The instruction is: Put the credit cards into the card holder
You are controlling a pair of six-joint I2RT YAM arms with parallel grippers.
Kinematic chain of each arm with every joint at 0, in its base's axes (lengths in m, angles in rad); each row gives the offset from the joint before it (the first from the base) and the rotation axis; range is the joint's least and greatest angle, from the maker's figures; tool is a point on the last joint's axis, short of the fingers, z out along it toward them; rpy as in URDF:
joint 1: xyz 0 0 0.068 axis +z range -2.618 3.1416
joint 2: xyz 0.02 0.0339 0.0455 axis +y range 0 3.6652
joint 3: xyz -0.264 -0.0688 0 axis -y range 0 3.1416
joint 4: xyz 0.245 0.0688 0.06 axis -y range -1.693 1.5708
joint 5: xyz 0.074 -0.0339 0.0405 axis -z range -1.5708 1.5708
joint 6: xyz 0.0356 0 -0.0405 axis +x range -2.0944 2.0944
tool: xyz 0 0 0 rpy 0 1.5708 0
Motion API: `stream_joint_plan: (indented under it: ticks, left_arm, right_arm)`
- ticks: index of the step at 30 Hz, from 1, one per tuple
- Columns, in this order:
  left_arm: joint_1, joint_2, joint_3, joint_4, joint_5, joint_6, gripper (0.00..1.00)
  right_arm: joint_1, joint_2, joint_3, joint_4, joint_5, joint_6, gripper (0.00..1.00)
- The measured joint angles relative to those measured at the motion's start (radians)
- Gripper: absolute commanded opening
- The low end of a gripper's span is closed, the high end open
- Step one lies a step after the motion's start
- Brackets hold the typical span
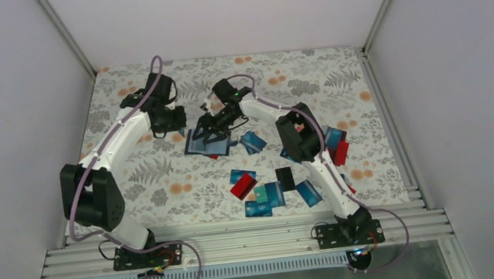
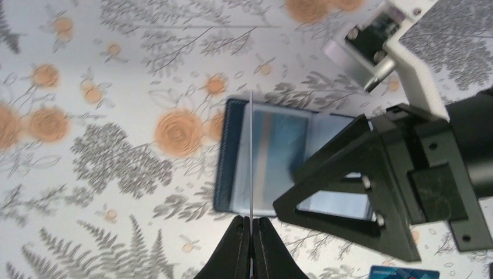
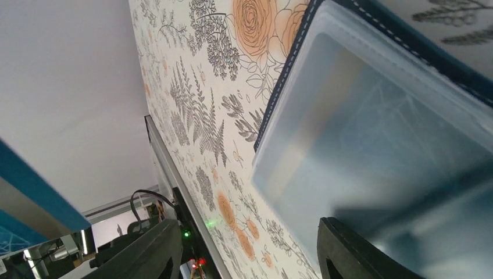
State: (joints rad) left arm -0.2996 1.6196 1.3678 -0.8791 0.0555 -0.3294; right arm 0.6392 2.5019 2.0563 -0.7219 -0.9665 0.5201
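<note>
Navy card holder (image 2: 228, 157) lies open on the floral bench (image 1: 335, 73), clear sleeves up. The right end effector (image 1: 211, 131) sits over it, fingers spread wide, gripping nothing. The left end effector (image 2: 251, 224) is pinched closed on one card (image 2: 251, 151), held edge-on above the holder. Other cards (image 1: 263, 194) lie scattered nearer the arm bases.

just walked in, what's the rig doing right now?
Loading cards. The left gripper is shut on a thin card, seen edge-on, held upright over the open card holder on the floral table. The right gripper is open, spread over the holder's clear sleeve, apparently steadying it. That card isn't in yet. Loose credit cards, blue, teal, red and one black, lie nearer the right arm's base.
</note>
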Motion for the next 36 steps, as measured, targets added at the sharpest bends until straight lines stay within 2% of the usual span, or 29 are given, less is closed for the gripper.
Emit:
stream_joint_plan:
  ticks: [6,12,17,24,36]
  left_arm:
    - [0.024,-0.062,-0.074,-0.012,0.023,0.004,0.02]
    - [0.034,-0.078,-0.171,0.088,0.173,0.017,0.02]
    - [0.050,-0.069,-0.236,0.200,0.297,0.019,0.02]
    - [0.059,0.024,-0.291,0.345,0.423,0.019,0.02]
    - [0.089,0.091,-0.327,0.496,0.507,0.061,0.02]
  right_arm:
    - [0.011,0.049,0.043,0.021,-0.029,0.040,0.61]
    - [0.002,0.037,0.034,0.026,-0.021,0.045,0.63]
    - [-0.045,-0.097,-0.121,0.026,0.019,0.028,0.63]
    - [-0.097,-0.307,-0.297,0.037,0.051,-0.013,0.60]
    - [-0.101,-0.303,-0.404,0.038,0.099,-0.055,0.47]
